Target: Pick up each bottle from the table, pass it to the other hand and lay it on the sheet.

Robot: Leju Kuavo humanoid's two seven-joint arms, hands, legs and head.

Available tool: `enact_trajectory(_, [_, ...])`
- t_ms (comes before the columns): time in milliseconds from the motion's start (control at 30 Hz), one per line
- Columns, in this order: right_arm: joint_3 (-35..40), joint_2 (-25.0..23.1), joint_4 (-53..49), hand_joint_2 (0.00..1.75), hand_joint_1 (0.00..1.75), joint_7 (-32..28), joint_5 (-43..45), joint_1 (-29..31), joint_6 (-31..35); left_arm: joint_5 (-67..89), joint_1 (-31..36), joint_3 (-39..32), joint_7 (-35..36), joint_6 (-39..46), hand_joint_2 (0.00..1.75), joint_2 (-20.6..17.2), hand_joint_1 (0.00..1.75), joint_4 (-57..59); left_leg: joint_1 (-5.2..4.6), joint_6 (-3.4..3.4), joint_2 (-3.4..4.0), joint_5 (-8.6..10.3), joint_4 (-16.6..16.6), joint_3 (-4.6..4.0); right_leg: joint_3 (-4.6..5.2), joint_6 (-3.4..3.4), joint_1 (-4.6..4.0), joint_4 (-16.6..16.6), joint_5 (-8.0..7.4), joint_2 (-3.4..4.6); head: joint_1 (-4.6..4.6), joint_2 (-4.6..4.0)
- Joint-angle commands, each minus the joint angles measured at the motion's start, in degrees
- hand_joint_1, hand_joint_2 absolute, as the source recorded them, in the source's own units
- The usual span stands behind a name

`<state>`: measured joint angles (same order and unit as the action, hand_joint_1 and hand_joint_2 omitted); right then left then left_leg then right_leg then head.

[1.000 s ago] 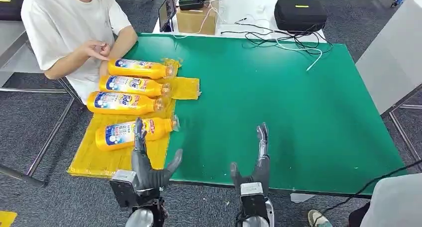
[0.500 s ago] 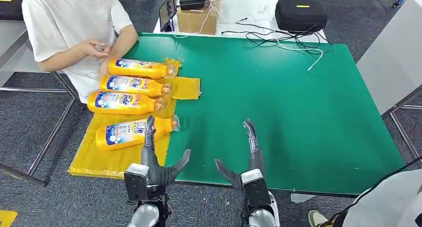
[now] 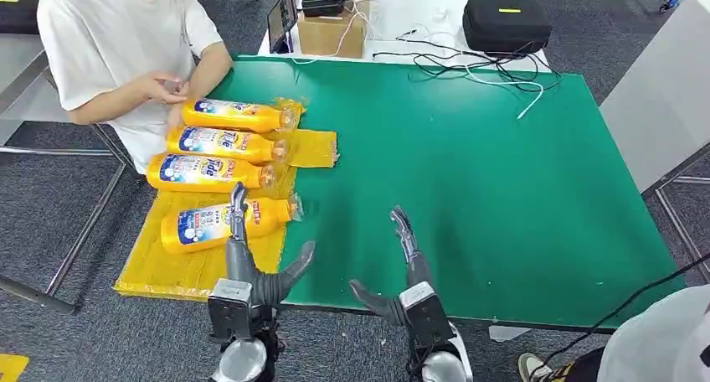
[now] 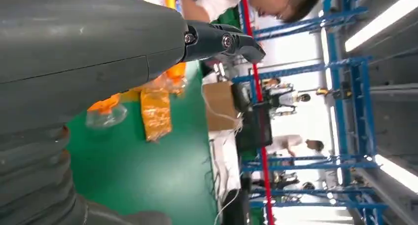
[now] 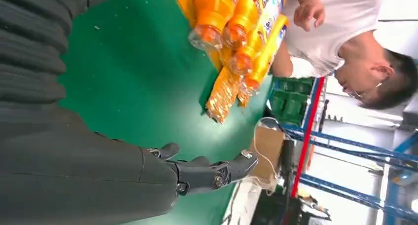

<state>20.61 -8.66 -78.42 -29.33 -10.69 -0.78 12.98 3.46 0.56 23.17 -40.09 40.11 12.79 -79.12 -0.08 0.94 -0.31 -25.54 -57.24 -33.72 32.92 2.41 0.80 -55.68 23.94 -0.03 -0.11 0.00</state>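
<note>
Several yellow bottles with clear caps lie side by side on a yellow sheet (image 3: 172, 265) at the table's left. The nearest bottle (image 3: 201, 224) lies closest to me; the farthest bottle (image 3: 237, 115) lies by a person's hands. My left hand (image 3: 251, 265) hovers open at the sheet's near edge, fingers straight and pointing over the nearest bottle, holding nothing. My right hand (image 3: 400, 269) is open over the green table's near edge, thumb spread, empty. The right wrist view shows bottle caps (image 5: 217, 35) and the hand's fingers (image 5: 207, 173) over green.
A person in a white shirt (image 3: 117, 38) sits at the table's far left corner. The green table (image 3: 502, 181) is bare on its right. A cardboard box (image 3: 331, 30), a black case (image 3: 505, 22) and loose cables (image 3: 469, 68) lie at the back.
My right hand has drifted left and drawn back toward the near edge. My left hand shifted slightly and stays open by the nearest bottle. The bottles have not moved.
</note>
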Motion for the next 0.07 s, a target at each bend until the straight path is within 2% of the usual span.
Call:
enact_trajectory(33, [-0.95,0.08,6.44,1.75,0.0,0.81,1.26,2.18,-0.95,0.89,-0.15,-2.97,0.09,-0.11,1.75,1.2,0.0,-0.74,0.04,-0.05,0.06,-0.03,0.05,0.16,-0.15,-0.07,-0.04,0.06,0.01,0.04,0.0,0.0])
enact_trajectory(67, [-1.17,-0.08,6.53,1.75,0.0,0.89,1.64,2.07,-0.87,0.01,0.0,-2.3,0.09,-0.11,1.75,0.67,0.0,0.34,0.05,-0.07,0.07,-0.06,0.05,0.22,-0.2,-0.1,-0.05,0.06,0.03,0.06,0.0,0.0])
